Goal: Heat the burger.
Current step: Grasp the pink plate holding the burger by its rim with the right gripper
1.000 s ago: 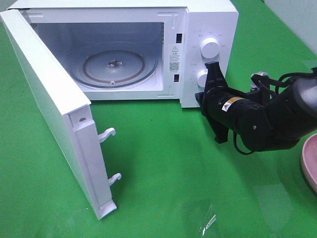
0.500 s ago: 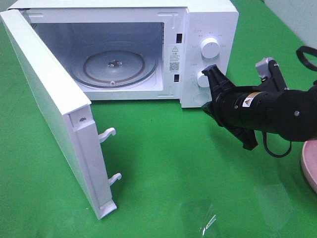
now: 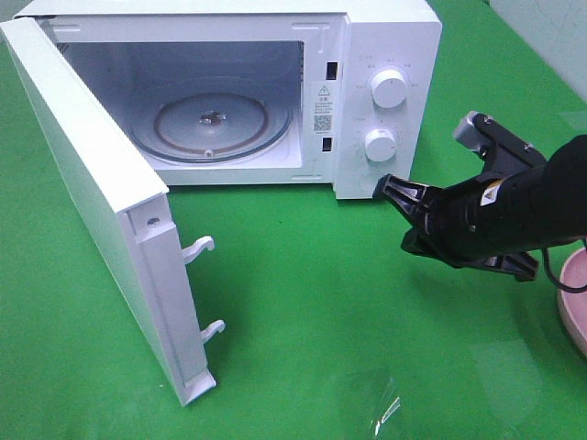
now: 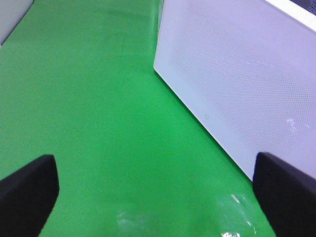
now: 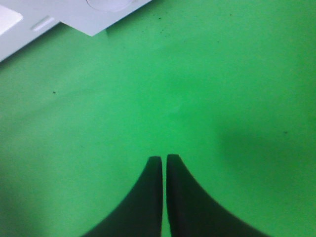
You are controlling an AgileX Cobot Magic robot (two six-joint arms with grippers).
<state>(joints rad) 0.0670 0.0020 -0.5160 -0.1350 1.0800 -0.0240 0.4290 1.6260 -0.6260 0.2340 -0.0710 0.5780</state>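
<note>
**Two sets of jaws, no burger in sight**

None of my three views shows the burger, so I cannot tell where it lies or which way it points. Beyond the right gripper (image 3: 396,190), only the rim of a pink plate (image 3: 576,298) shows at the right edge.

The right gripper (image 5: 164,158) has its jaws pressed together on nothing, over the green desk (image 3: 303,302). It points left at the near right corner of the microwave (image 3: 385,37). The left gripper (image 4: 153,163) has its jaws spread wide over bare desk beside the outer face of the open door (image 4: 237,74).

A second ago the right gripper stood at the lower knob (image 3: 379,144). It has since drawn back nearer and to the right, and rolled over. The door (image 3: 83,183) and the turntable (image 3: 211,119) are as they were.
</note>
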